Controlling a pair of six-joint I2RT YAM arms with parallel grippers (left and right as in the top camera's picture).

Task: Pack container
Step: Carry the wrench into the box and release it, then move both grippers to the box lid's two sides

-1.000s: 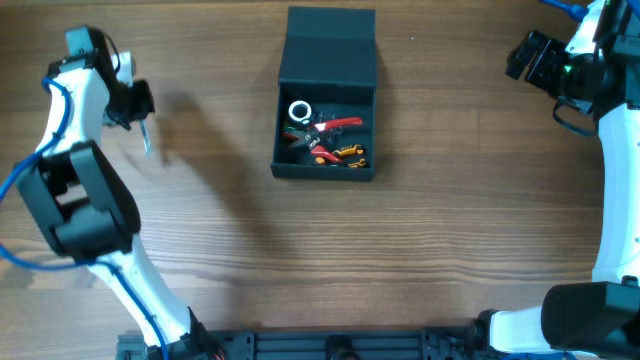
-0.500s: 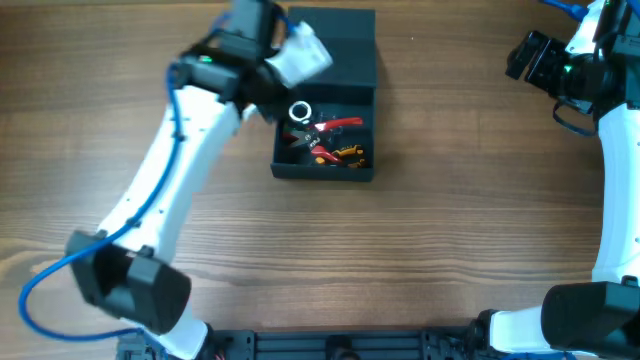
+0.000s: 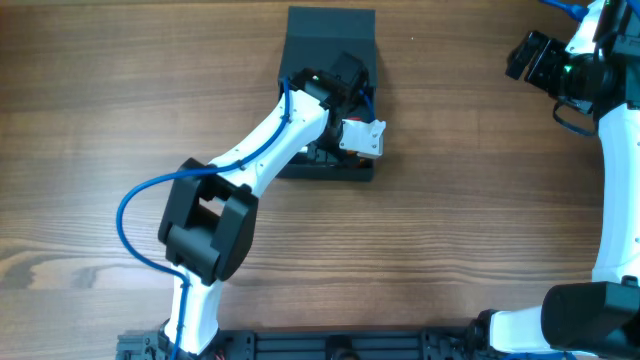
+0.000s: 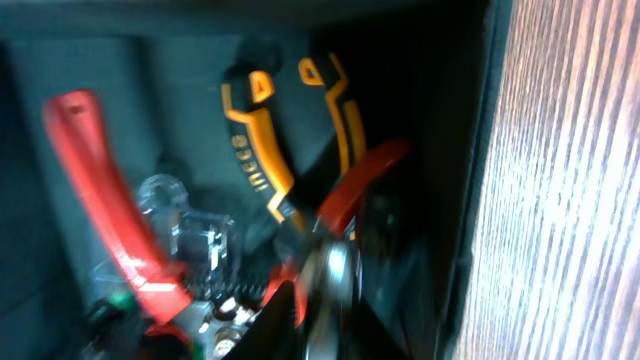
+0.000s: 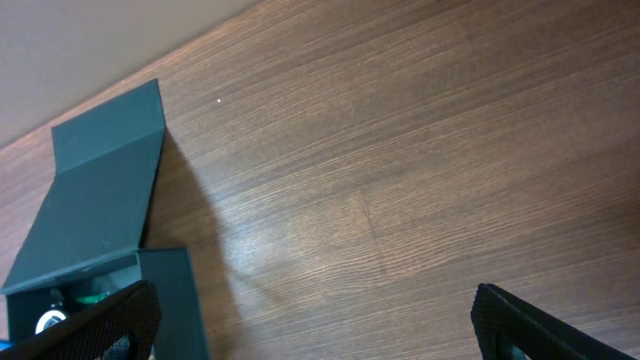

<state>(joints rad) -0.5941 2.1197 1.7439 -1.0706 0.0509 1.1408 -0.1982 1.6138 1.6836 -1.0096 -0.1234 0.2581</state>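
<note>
The container (image 3: 329, 30), a dark teal-black box, lies with its flap lid folded back at the table's far middle. My left arm reaches into it and covers most of the inside from above. In the left wrist view the left gripper (image 4: 322, 318) sits low in the box, and a blurred silvery piece (image 4: 336, 272) lies by its dark fingers. Whether they still grip it is unclear. Orange-and-black pliers (image 4: 262, 150) and red-handled pliers (image 4: 105, 205) lie in the box. My right gripper (image 5: 315, 325) hangs open and empty over bare wood at the far right.
A clear plastic piece (image 4: 170, 205) lies between the red handles. The container's front wall (image 4: 470, 200) borders wood table (image 4: 570, 180) just beside the left gripper. The right wrist view shows the container's lid (image 5: 100, 190) at its left.
My left arm has swung from the far left of the table across to the container and down into it. The right arm has stayed still.
</note>
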